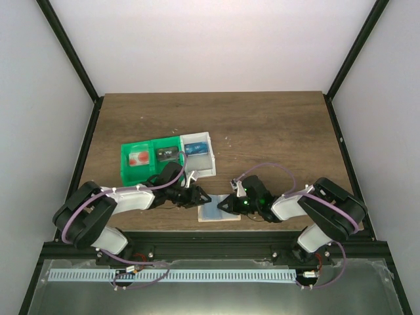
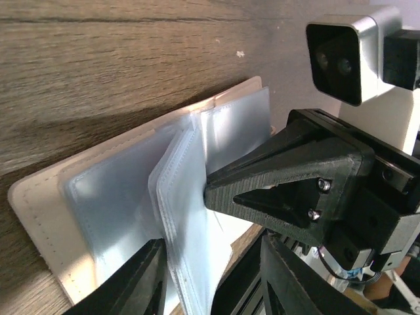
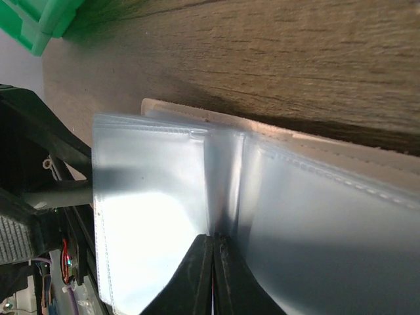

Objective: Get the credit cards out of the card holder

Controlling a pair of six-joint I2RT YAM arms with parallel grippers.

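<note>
right pincer [image 3: 213, 252] shut, tip pinning card holder [image 2: 98, 216] fold to counter [image 2: 131, 52]; left pincer [image 2: 210, 275] part-open astride sleeve leaf [image 2: 180, 216]: close softly, avoid dragging holder.

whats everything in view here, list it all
table: one, brown wood, under everything
tray: one, green, left of centre
box: one, white, against the tray's right side
blue card: one, blue, in the box
pale card: one, pale with red, tray's left compartment
dark item: one, dark, next tray compartment
card holder: one, tan with clear sleeves, open at the near edge
left gripper: one, black, open around a sleeve
right gripper: one, black, shut, tip at the sleeves
</note>
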